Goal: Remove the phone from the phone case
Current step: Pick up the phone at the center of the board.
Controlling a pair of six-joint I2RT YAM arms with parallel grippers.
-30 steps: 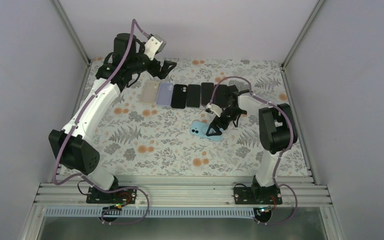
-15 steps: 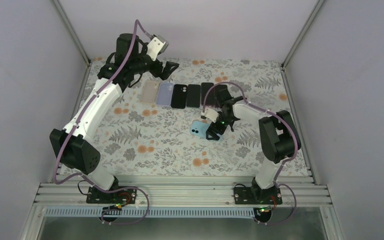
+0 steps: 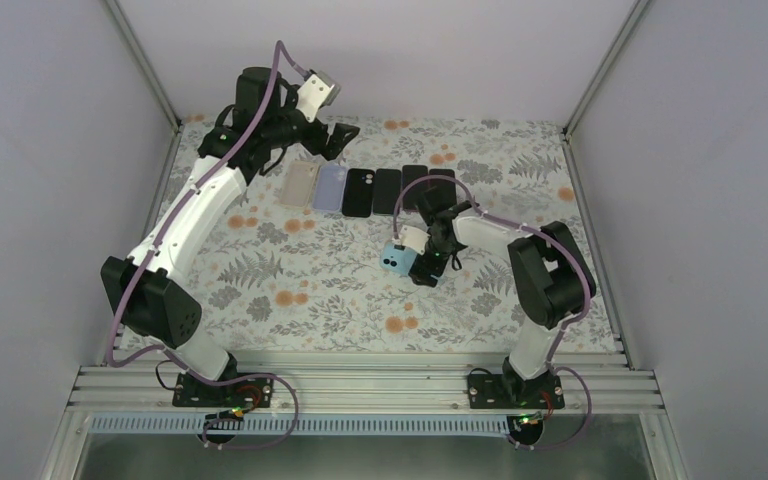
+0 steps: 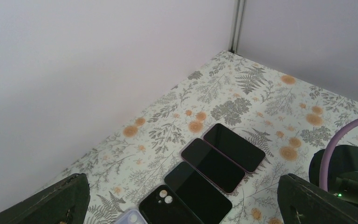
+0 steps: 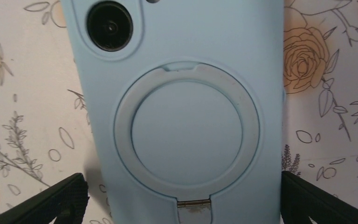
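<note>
A light blue phone case [image 3: 394,262] with a ring stand [image 5: 186,128] lies back-up on the floral table. The phone is inside it; only its camera lens [image 5: 109,25] shows. My right gripper [image 3: 424,264] is low over the case's right end, open, with one finger [image 5: 46,203] off each long edge and the case [image 5: 186,56] between them. The right finger [image 5: 324,203] is at the case's edge; a thin gap remains on the left. My left gripper [image 3: 338,134] hangs open and empty, high above the back left [image 4: 182,186].
A row lies along the back: a clear case [image 3: 299,184], a lilac case [image 3: 330,187], a black case [image 3: 358,192] and three dark phones [image 3: 387,190] [image 3: 414,185] [image 3: 442,183]. The left wrist view shows the black case [image 4: 165,205] and the phones [image 4: 234,147]. Enclosure walls stand close behind.
My right gripper has dropped astride the light blue case, and its jaws have narrowed slightly. The left arm has shifted only a little.
</note>
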